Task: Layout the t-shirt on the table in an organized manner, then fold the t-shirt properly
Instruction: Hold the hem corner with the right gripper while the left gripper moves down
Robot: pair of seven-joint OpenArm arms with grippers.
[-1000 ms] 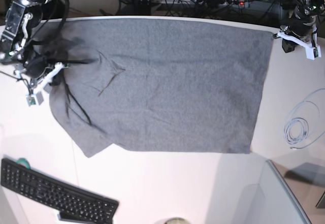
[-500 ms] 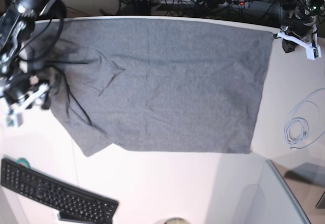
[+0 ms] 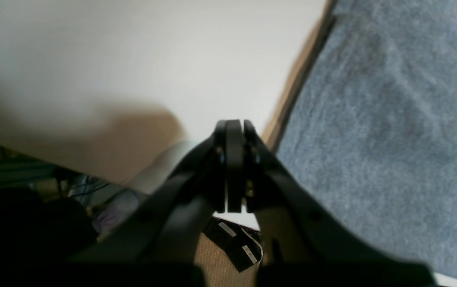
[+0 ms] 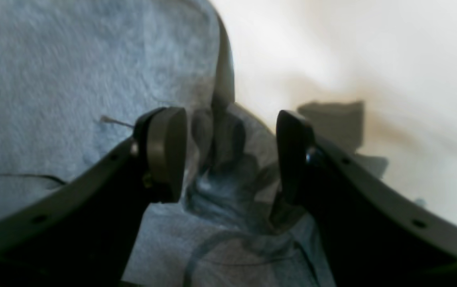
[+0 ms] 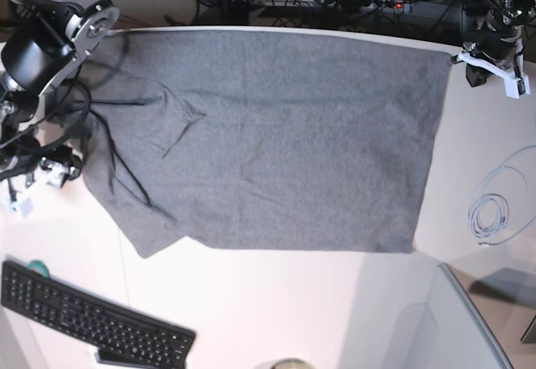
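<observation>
The grey t-shirt (image 5: 276, 143) lies spread flat across the white table (image 5: 276, 302), with creases and a bunched sleeve at its left end. My right gripper (image 4: 228, 153) is open, and rumpled cloth of the t-shirt (image 4: 73, 71) lies just under the gap between its fingers. In the base view this right gripper (image 5: 63, 166) sits at the shirt's left edge. My left gripper (image 3: 234, 127) is shut over bare table (image 3: 132, 59), right beside the t-shirt's edge (image 3: 392, 139). In the base view the left gripper (image 5: 471, 58) is at the shirt's far right corner.
A black keyboard (image 5: 92, 319) lies at the front left. A coiled white cable (image 5: 490, 214) rests on the table right of the shirt. A grey bin (image 5: 452, 327) stands at the front right. A power strip (image 5: 360, 1) and cables run behind the far edge.
My right gripper has opened, let go of the shirt's left part and drawn back to the left, to the shirt's edge. The left arm has not moved.
</observation>
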